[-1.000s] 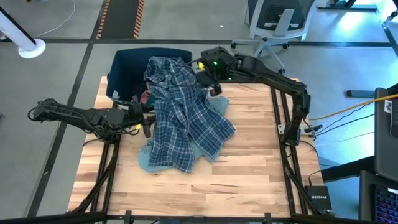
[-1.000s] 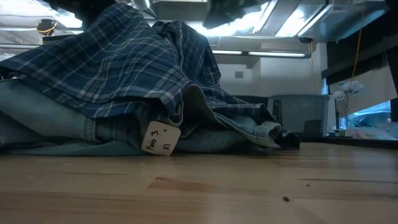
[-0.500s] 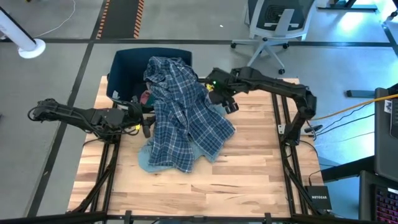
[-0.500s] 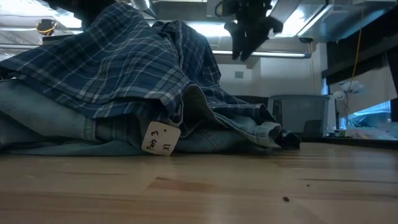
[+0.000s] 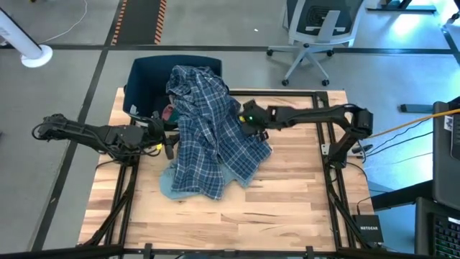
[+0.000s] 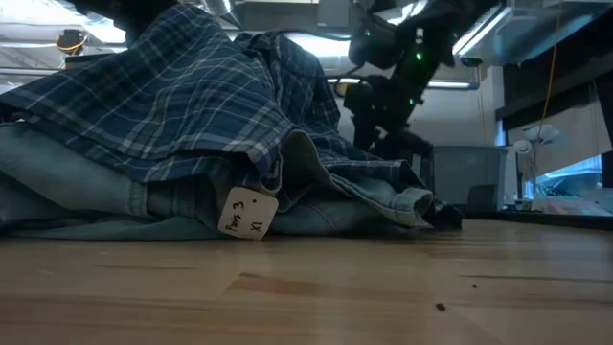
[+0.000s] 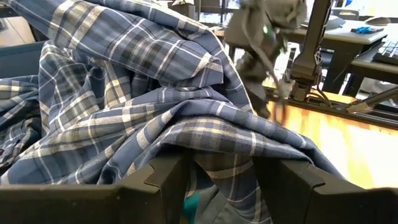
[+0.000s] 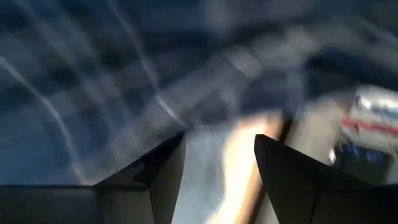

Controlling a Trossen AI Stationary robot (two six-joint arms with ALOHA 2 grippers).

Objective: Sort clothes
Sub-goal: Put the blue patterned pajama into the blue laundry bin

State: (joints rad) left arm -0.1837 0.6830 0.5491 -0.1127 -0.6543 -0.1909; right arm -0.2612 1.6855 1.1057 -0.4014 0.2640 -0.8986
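Blue-and-white plaid cotton, that is what fills the middle of your high view: the large plaid shirt [image 5: 213,133] lies draped over the heap, running from the dark blue fabric bin [image 5: 147,78] at the upper left of the table down toward the centre of the frame. Under its lower edge you can see a light grey-blue denim garment [image 5: 175,188] spread flat on the pale wooden table [image 5: 287,194]. A small patch of pink cloth [image 5: 167,113] shows at the shirt's left edge, just beside the bin. In your low view the denim carries a white paper tag [image 6: 246,214] with handwriting, hanging at the lower centre of the frame.

Your right gripper [image 5: 250,124] sits at the shirt's right edge, just right of centre in the high view, low over the cloth; its arm reaches in from the right side of the frame. Its wrist view shows the two dark fingers [image 8: 163,168] standing apart with blurred plaid ahead of them and nothing between them.

Your left gripper [image 5: 169,144] rests at the left-centre of the high view, against the shirt's left edge. Its wrist view shows its fingers [image 7: 168,177] spread apart, plaid folds close in front, nothing clamped; a sliver of teal cloth [image 7: 189,205] shows between them.
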